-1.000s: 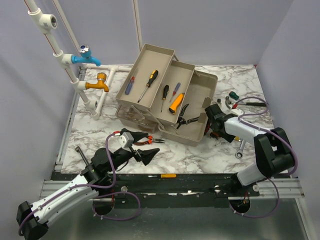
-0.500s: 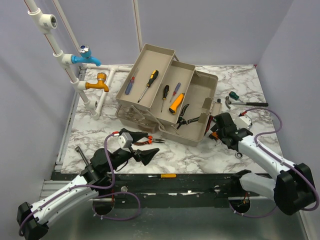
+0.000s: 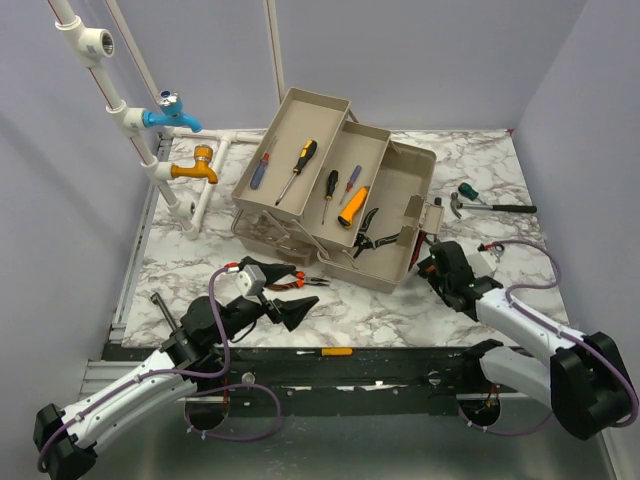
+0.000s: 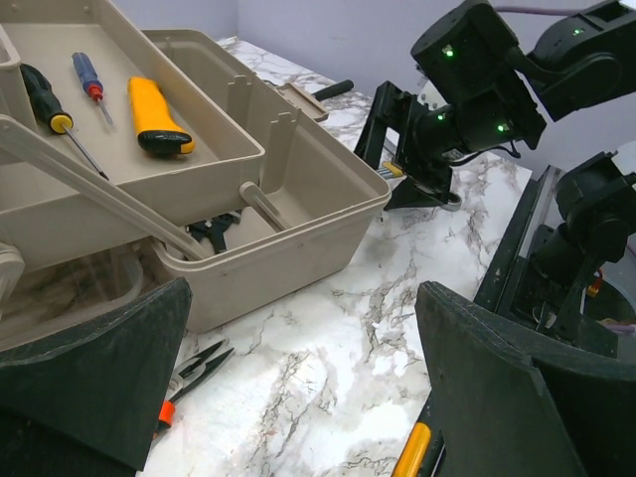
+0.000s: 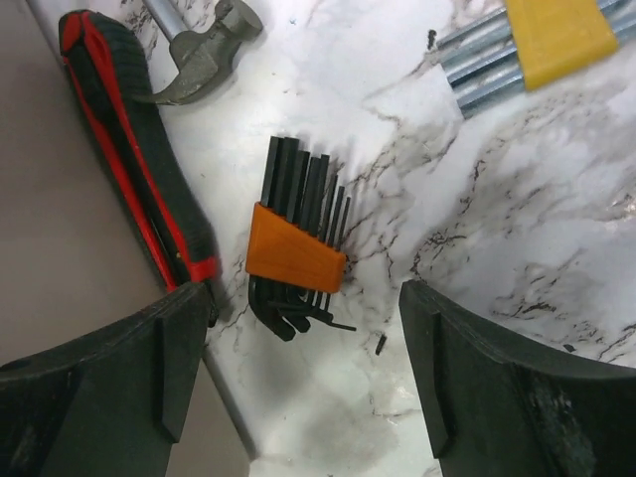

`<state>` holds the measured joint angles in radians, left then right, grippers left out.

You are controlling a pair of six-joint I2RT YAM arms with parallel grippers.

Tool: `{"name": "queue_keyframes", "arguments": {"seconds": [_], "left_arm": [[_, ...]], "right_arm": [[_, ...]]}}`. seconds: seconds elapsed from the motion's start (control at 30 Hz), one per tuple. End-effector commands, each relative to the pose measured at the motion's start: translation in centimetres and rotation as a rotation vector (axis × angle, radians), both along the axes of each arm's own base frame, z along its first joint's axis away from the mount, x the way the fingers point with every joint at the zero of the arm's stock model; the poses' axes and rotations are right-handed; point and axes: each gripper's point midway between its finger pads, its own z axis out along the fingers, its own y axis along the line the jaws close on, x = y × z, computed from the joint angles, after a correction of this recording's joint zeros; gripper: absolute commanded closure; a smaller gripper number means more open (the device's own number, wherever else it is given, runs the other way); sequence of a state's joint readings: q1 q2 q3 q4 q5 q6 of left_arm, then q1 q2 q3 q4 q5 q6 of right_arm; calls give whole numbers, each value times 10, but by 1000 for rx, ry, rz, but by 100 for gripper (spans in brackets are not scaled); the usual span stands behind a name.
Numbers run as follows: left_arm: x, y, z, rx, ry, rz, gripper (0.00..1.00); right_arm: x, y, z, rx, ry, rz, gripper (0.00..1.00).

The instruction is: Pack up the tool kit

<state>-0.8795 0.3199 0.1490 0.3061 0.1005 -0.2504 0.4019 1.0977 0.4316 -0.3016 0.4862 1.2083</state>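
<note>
The beige toolbox stands open mid-table, its fold-out trays holding screwdrivers and a yellow-handled tool. Black pliers lie in the bottom compartment. My right gripper is open, low over the table at the box's right end. Just ahead of its fingers lies a hex key set in an orange holder, between them nothing. A red-and-black handled tool lies along the box wall. My left gripper is open and empty in front of the box, orange-handled pliers near its left finger.
White pipes with a blue tap and an orange tap stand at the back left. A hammer lies at the right; its head and yellow-banded keys are beyond the orange set. A yellow-handled screwdriver rests on the front rail.
My right arm has moved a little and turned its gripper, keeping it low beside the box's right end. The left arm has not moved.
</note>
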Motion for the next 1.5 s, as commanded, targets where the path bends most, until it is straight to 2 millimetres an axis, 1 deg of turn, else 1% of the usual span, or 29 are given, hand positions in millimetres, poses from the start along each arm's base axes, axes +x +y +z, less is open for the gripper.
{"name": "queue_keyframes", "arguments": {"seconds": [0.0,0.13,0.23,0.53,0.73,0.8,0.83,0.9,0.93,0.97,1.1,1.17,1.23,1.33,1.4,1.47], "left_arm": [[1,0,-4,8,-4,6,1],[1,0,-5,8,-4,7,1],[1,0,-4,7,-4,7,1],[2,0,-6,13,-3,10,1],[2,0,-6,14,-2,10,1],[2,0,-7,16,-3,9,1],[2,-1,-7,16,-3,8,1],[2,-1,-7,19,-1,9,1],[2,-1,-7,19,-2,8,1],[2,-2,-8,21,-3,5,1],[2,-4,-9,31,1,-2,1],[3,-4,-9,32,1,-1,1],[3,-3,-9,29,-1,4,1],[3,-3,-8,22,0,7,1],[4,-3,-6,15,8,9,1],[3,-4,1,6,18,2,1]], "right_arm": [[-1,-4,0,116,-114,-127,17],[-5,-11,2,153,-193,-176,23],[-7,-14,-1,171,-222,-192,28],[-1,-13,-13,164,-194,-207,38],[-2,-18,-22,162,-197,-245,45],[-2,-21,-21,158,-209,-259,52],[-3,-23,-20,153,-215,-266,59],[-3,-26,-15,150,-238,-276,88],[-2,-27,-11,148,-251,-278,98],[-2,-29,-7,143,-262,-276,99],[-7,-39,12,102,-288,-294,99],[-7,-43,28,62,-304,-266,99],[-4,-41,51,33,-330,-213,99],[5,-32,95,-7,-390,-89,99],[14,-21,130,-27,-458,22,99],[25,-1,163,-39,-535,167,99]]}}
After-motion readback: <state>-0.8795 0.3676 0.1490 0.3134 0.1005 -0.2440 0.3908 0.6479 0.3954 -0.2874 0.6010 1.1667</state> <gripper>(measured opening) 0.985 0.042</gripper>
